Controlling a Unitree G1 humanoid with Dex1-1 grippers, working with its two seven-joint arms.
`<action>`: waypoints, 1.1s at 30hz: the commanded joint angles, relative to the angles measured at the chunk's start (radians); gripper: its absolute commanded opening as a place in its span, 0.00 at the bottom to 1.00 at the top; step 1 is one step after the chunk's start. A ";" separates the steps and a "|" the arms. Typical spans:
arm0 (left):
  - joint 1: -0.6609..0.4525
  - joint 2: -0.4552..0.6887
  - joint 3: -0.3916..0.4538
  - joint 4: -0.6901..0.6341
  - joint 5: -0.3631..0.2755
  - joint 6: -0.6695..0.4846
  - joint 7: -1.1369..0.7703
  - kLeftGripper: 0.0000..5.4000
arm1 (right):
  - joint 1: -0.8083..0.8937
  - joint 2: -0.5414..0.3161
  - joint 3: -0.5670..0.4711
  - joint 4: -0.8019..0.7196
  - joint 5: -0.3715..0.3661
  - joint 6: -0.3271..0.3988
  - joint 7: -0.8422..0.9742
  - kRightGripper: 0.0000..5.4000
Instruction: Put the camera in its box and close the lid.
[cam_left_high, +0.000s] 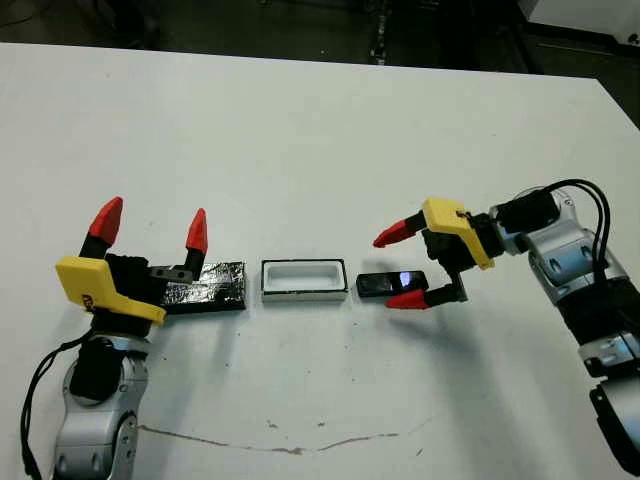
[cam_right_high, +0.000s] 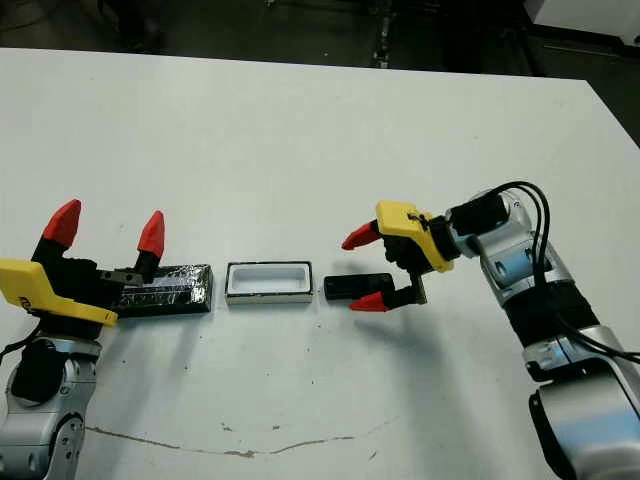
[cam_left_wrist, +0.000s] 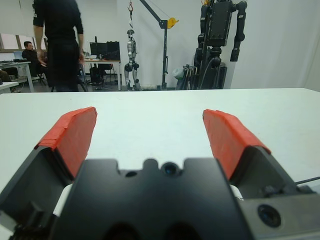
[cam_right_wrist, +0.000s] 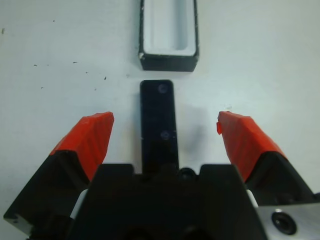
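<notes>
The camera (cam_left_high: 388, 284), a small glossy black bar, lies flat on the table just right of the box (cam_left_high: 303, 293), a shallow white-lined tray with nothing in it. My right gripper (cam_left_high: 389, 270) is open and straddles the camera's right end. In the right wrist view the camera (cam_right_wrist: 159, 120) lies between the red fingertips (cam_right_wrist: 93, 135), with a gap on each side, and points at the box (cam_right_wrist: 168, 63). The crinkly black lid (cam_left_high: 213, 286) lies left of the box. My left gripper (cam_left_high: 152, 225) is open at the lid's left end, hiding part of it.
A thin brown smear (cam_left_high: 290, 447) runs across the white table near its front edge. The table's far edge (cam_left_high: 300, 60) borders a dark floor. In the left wrist view, a person (cam_left_wrist: 60, 45), robots and stands show beyond the table.
</notes>
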 joint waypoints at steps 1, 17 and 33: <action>0.007 0.000 -0.001 0.008 0.003 -0.003 -0.002 1.00 | 0.030 -0.007 -0.003 -0.017 -0.016 0.005 -0.023 1.00; 0.011 -0.003 -0.002 0.003 0.008 0.000 0.004 1.00 | 0.095 -0.005 -0.024 -0.068 -0.003 0.013 -0.096 0.57; 0.007 -0.003 0.000 0.010 0.002 -0.006 0.001 1.00 | 0.024 -0.025 -0.036 -0.018 0.021 0.072 -0.010 0.31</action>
